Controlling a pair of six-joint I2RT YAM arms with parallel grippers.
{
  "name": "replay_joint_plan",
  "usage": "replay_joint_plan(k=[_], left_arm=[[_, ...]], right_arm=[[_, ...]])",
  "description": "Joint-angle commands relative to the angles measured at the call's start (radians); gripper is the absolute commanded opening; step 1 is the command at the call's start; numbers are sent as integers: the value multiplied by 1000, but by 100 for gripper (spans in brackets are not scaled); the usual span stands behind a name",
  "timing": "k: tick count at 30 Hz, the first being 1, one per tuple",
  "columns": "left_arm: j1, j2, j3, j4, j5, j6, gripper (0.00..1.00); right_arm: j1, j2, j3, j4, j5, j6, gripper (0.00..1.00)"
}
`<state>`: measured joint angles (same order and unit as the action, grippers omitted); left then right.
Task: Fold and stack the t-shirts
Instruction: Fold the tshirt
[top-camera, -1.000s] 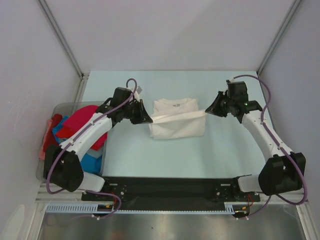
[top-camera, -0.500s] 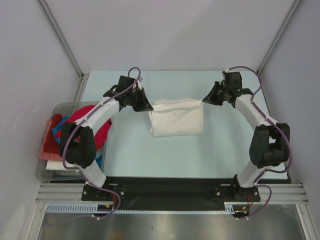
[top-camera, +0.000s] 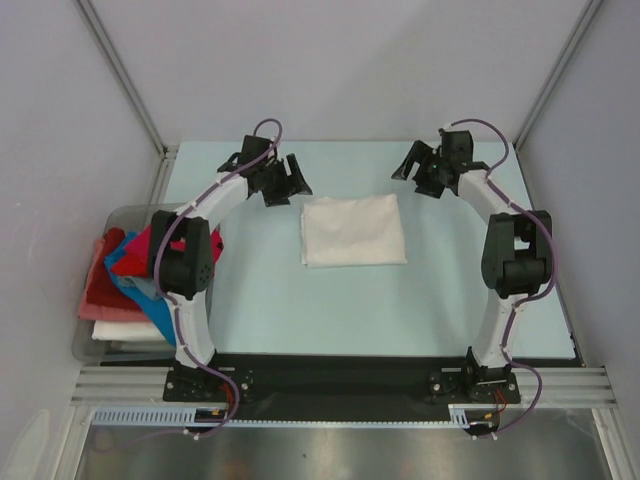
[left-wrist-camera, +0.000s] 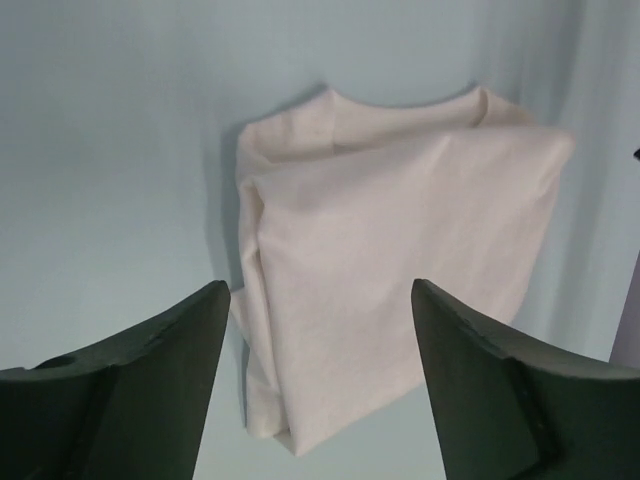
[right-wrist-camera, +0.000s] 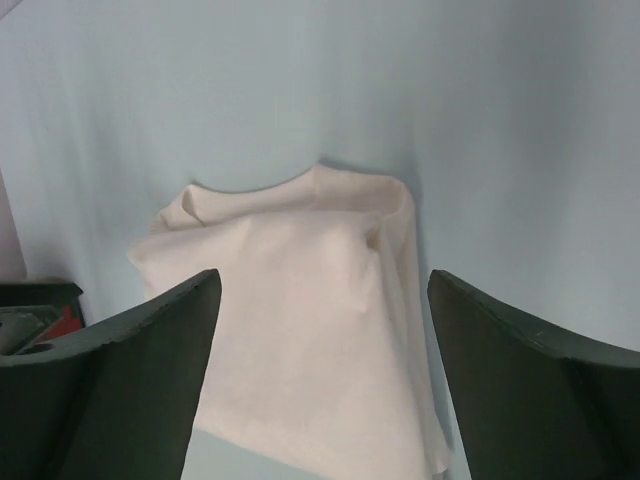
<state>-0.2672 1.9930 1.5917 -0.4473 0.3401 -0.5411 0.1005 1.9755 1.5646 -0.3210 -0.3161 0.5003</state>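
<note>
At the left edge of the table (top-camera: 280, 300) stands the clear grey bin (top-camera: 125, 210), which holds a loose heap of tees (top-camera: 115, 290) in red, blue, pink and white, none of them folded. The left gripper (top-camera: 290, 183) hovers past the far-left corner of the folded white tee (top-camera: 352, 230), fingers spread wide with nothing between them. The tee lies flat mid-table as a neat rectangle, touched by neither arm. The right gripper (top-camera: 413, 172) hangs off its far-right corner, likewise wide and empty.

The fold on this tee looks complete, but the arms are still working on it, having just let go of its far edge. Next, the left arm would need to come down to the left side of this tee, and the right arm to its right side. A later tee would have to be spread on bare table without disturbing the folded one, which would serve as the base of the stack.
</note>
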Motion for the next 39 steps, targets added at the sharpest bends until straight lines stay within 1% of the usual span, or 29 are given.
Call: replay_joint_plan(k=[1, 3, 4, 5, 6, 7, 8, 9, 10, 11, 12, 15, 17, 18, 19, 20, 21, 22, 25, 26, 28, 30, 31, 34, 36, 38, 39], left_arm=[[8, -26, 61, 58, -61, 12, 80], [-7, -83, 7, 79, -62, 23, 78], [-16, -103, -8, 73, -72, 27, 77], [-38, -138, -51, 73, -73, 26, 73], [-50, -157, -76, 75, -69, 20, 70], [-64, -174, -103, 91, -52, 12, 67], [-91, -190, -166, 102, -41, 4, 64], [-105, -229, -202, 123, -29, -19, 59], [-121, -246, -238, 174, -12, -28, 57], [-151, -264, -301, 203, -6, -39, 55], [-162, -284, -326, 220, 3, -60, 51], [-204, -293, -394, 277, 26, -88, 46], [-225, -281, -427, 306, 37, -97, 45], [-227, -272, -441, 318, 45, -102, 45], [-228, -255, -456, 328, 54, -111, 45], [-225, -243, -495, 341, 68, -118, 44], [-222, -231, -512, 369, 82, -131, 42], [-210, -206, -538, 369, 77, -135, 40], [-175, -175, -588, 416, 51, -135, 36], [-149, -151, -613, 426, 51, -137, 34], [-127, -128, -636, 444, 42, -140, 31], [-107, -126, -667, 473, 25, -142, 29], [-103, -141, -677, 479, -7, -141, 29], [-102, -241, -699, 457, -99, -129, 32], [-102, -310, -678, 403, -133, -112, 36], [-102, -338, -638, 375, -141, -100, 39], [-102, -344, -616, 366, -132, -99, 39]], right_arm=[[-5, -41, -3, 108, 17, -15, 89], [1, -114, -64, 129, 22, -23, 83], [8, -138, -95, 140, 20, -29, 73], [13, -192, -169, 166, 11, -29, 67], [19, -213, -202, 178, -3, -28, 61], [28, -231, -237, 187, -18, -25, 52], [36, -247, -294, 212, -40, -19, 48], [42, -262, -326, 227, -98, -14, 44], [56, -267, -349, 255, -128, -8, 35], [62, -267, -371, 276, -194, 7, 32], [70, -264, -412, 293, -224, 12, 24], [108, -253, -451, 295, -262, 7, 17], [125, -239, -486, 342, -305, 18, 14], [126, -231, -539, 371, -328, 47, 12], [122, -204, -567, 445, -356, 59, 10], [116, -186, -590, 480, -406, 73, 8], [93, -160, -612, 503, -423, 87, 6], [76, -114, -635, 526, -437, 93, 3], [-7, -49, -673, 572, -474, 115, 1], [-27, -17, -673, 568, -468, 113, 0], [-74, -6, -670, 530, -446, 106, 0], [-93, -35, -679, 510, -399, 99, 0], [-93, -53, -684, 499, -388, 90, 0], [-93, -151, -680, 456, -310, 75, 1], [-93, -219, -669, 445, -265, 69, 3], [-88, -242, -647, 456, -271, 67, 5], [-81, -239, -603, 448, -278, 66, 5]])
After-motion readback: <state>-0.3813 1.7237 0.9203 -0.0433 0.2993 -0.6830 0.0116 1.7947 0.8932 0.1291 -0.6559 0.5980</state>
